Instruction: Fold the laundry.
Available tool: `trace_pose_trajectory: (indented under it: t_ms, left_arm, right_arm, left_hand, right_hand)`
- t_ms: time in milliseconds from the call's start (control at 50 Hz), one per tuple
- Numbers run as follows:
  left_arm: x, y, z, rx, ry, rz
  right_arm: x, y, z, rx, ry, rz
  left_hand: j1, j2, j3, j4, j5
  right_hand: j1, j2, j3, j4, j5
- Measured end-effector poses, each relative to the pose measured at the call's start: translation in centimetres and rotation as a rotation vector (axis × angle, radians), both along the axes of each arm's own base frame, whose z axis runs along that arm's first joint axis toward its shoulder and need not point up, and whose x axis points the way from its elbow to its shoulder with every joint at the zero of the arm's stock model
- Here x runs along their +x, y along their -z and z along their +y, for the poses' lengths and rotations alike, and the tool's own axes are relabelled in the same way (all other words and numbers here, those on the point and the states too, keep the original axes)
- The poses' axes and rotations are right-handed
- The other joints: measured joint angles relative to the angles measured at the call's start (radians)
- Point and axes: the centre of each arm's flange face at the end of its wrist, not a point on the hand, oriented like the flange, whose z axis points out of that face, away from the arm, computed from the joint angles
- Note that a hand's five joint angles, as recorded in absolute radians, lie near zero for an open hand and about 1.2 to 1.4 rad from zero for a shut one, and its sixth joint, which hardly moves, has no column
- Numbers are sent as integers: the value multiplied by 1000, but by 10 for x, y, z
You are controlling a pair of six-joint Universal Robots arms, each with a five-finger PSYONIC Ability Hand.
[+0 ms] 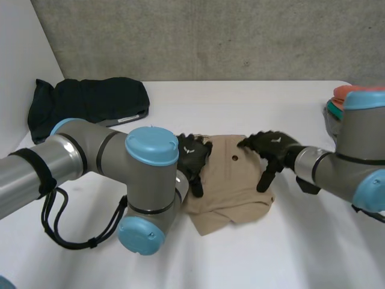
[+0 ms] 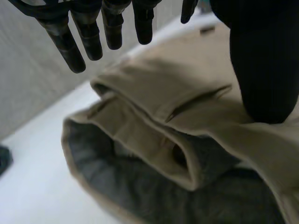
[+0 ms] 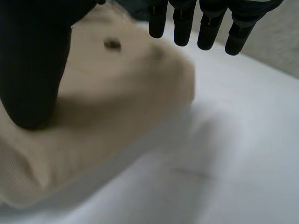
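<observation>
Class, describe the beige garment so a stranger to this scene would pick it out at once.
On the white table, look between the left hand and the right hand, both black, near the middle. There lies a folded beige garment with a small dark spot. Its neighbour, the cloth heap at the far left corner, is black.

Right hand (image 3: 208,25) comes in with its fingers (image 3: 182,23) straight and spread a little, tips hanging over the far rim of a tan garment (image 3: 117,93), not touching it; the thumb (image 3: 32,70) is a big dark shape with its tip down on the cloth, nothing pinched. Garment lies bunched on the white table (image 3: 224,154), a small dark spot (image 3: 112,45) on it, button or hole, can't tell, between thumb and fingers, and a thick rounded fold edge nearest the camera. Bare table beside the garment under the fingertips, grey wall (image 3: 285,51) beyond.
</observation>
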Motion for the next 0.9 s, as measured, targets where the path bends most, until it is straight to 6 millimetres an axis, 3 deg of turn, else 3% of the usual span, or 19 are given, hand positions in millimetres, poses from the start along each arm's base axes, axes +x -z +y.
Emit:
trace_pose_trajectory:
  t_ms: [120, 220, 360, 480, 580, 700, 800, 900]
  left_arm:
    - [11, 10, 1, 62, -24, -66]
    - [13, 1, 1, 57, -25, -59]
    - [10, -73, 3, -74, 36, 93]
    - [11, -135, 10, -164, 190, 250]
    - [16, -163, 19, -125, 342, 350]
    - [22, -169, 30, 6, 481, 395]
    - [23, -164, 34, 55, 504, 394]
    - [23, -160, 34, 58, 486, 388]
  right_arm:
    - [6, 22, 1, -20, -50, 87]
    - [4, 14, -2, -70, -27, 120]
    - [2, -29, 5, -238, 26, 102]
    - [4, -46, 41, -354, 6, 51]
    - [5, -27, 79, -364, -45, 32]
    - [9, 6, 114, -378, -124, 10]
    - [14, 24, 121, -407, -157, -8]
    - [19, 39, 113, -449, -158, -15]
  left_hand:
    - [0, 0, 0, 0, 0]
    - [0, 0, 0, 0, 0]
    - [0, 0, 0, 0, -2]
    - [2, 0, 0, 0, -2]
    - [3, 0, 0, 0, -2]
    - [3, 0, 0, 0, -2]
    - [3, 0, 0, 0, -2]
    - [3, 0, 0, 0, -2]
  right_hand:
    - [-19, 0, 0, 0, 0]
    - [-24, 0, 0, 0, 0]
    - [-24, 0, 0, 0, -1]
    - [-24, 0, 0, 0, 0]
    - [-24, 0, 0, 0, 0]
    - [-24, 0, 0, 0, -1]
    - [-24, 0, 0, 0, 0]
    - [-24, 0, 0, 0, -1]
